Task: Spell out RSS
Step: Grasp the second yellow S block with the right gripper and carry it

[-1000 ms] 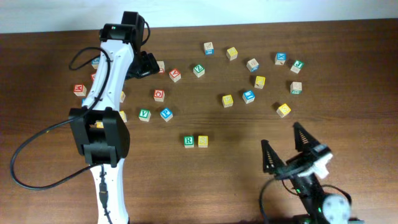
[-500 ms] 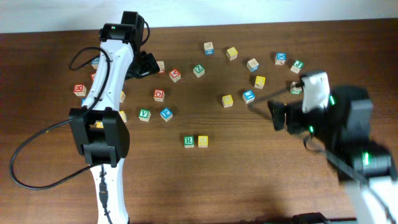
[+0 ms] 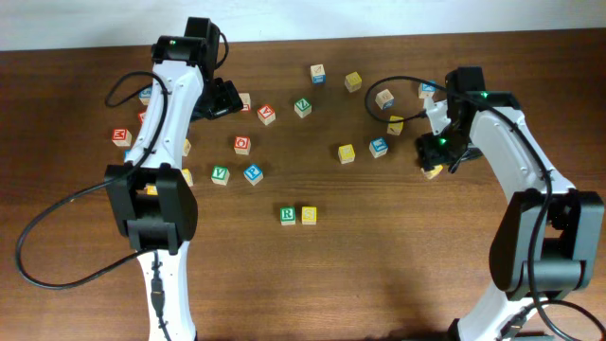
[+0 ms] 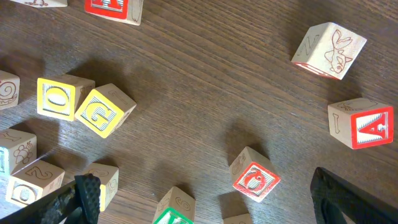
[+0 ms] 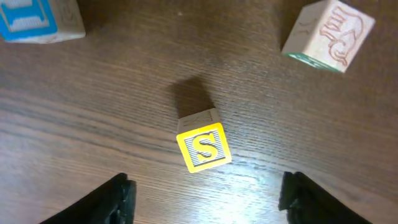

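Note:
The white cube with a green R (image 3: 287, 215) sits at the table's front middle, with a yellow cube (image 3: 309, 215) just off its right side. A second yellow cube with an S (image 5: 204, 148) lies alone at the right (image 3: 432, 170). My right gripper (image 5: 208, 202) is open and empty, hovering just above this S cube, which lies between and slightly ahead of the fingers; in the overhead view the gripper (image 3: 438, 152) partly covers it. My left gripper (image 4: 205, 202) is open and empty over cubes at the back left (image 3: 220, 98).
Several other letter cubes lie scattered across the back half. A blue cube (image 5: 37, 18) and a wooden cube with an animal drawing (image 5: 329, 34) lie near the S cube. Yellow O (image 4: 57, 98) and G (image 4: 102, 111) cubes and a red A cube (image 4: 367, 127) lie under the left gripper.
My right arm has swung from the table's front right up to the back right and now hovers over the lone yellow S cube. The left arm has not moved.

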Tool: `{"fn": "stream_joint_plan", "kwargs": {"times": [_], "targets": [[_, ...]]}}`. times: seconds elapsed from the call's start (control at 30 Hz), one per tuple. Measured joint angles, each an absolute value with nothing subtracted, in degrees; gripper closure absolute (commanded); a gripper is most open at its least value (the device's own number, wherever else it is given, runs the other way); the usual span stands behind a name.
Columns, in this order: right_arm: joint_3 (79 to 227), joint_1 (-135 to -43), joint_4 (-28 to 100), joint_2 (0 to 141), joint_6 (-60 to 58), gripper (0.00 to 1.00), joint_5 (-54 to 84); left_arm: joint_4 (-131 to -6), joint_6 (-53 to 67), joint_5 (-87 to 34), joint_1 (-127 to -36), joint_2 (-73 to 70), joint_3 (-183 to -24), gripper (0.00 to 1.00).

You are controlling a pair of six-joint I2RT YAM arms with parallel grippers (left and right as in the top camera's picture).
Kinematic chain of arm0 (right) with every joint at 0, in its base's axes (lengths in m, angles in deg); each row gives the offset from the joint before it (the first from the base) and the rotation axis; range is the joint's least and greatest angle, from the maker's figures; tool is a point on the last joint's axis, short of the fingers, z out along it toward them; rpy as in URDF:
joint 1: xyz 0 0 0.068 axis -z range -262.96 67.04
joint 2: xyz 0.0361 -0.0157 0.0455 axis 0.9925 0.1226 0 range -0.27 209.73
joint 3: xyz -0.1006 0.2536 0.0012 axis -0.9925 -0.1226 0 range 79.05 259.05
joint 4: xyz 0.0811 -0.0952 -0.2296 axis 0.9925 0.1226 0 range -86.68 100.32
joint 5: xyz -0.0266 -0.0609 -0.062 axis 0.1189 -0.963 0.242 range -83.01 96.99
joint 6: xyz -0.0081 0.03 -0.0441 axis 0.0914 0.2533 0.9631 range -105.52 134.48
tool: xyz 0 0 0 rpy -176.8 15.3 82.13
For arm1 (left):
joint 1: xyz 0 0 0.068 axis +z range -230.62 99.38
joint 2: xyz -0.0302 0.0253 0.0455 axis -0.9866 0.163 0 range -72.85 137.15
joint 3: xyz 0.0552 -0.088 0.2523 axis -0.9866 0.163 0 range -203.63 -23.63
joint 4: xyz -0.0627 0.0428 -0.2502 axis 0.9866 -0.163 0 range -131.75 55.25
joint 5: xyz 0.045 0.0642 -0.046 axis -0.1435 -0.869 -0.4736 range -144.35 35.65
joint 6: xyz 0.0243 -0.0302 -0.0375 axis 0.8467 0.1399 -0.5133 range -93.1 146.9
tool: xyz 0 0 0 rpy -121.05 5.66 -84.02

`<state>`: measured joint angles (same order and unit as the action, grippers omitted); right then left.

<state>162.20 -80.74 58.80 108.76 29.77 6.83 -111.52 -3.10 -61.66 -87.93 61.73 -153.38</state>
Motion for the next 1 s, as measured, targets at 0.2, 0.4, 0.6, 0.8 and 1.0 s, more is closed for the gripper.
{"fn": "stream_joint_plan", "kwargs": {"times": [0.2,0.4,0.6,0.8,1.0], "targets": [[162.2,-80.74,58.3,111.52,30.16,0.36,6.83,-111.52,-3.1,-61.66,-87.93,61.73,-153.38,0.01],[162.2,-80.74,57.19,114.56,30.16,0.37,6.83,-111.52,-3.08,-61.68,-87.93,61.73,-153.38,0.01],[162.2,-80.74,55.07,115.84,30.38,0.41,6.83,-111.54,-3.1,-61.66,-87.93,61.73,-153.38,0.01],[162.2,-80.74,55.53,117.46,30.75,0.64,6.83,-111.52,-3.08,-61.66,-87.93,61.73,-153.38,0.01],[162.2,-81.7,57.93,117.46,30.55,0.72,7.51,-111.52,-3.1,-61.66,-87.93,61.73,-153.38,0.01]]}}
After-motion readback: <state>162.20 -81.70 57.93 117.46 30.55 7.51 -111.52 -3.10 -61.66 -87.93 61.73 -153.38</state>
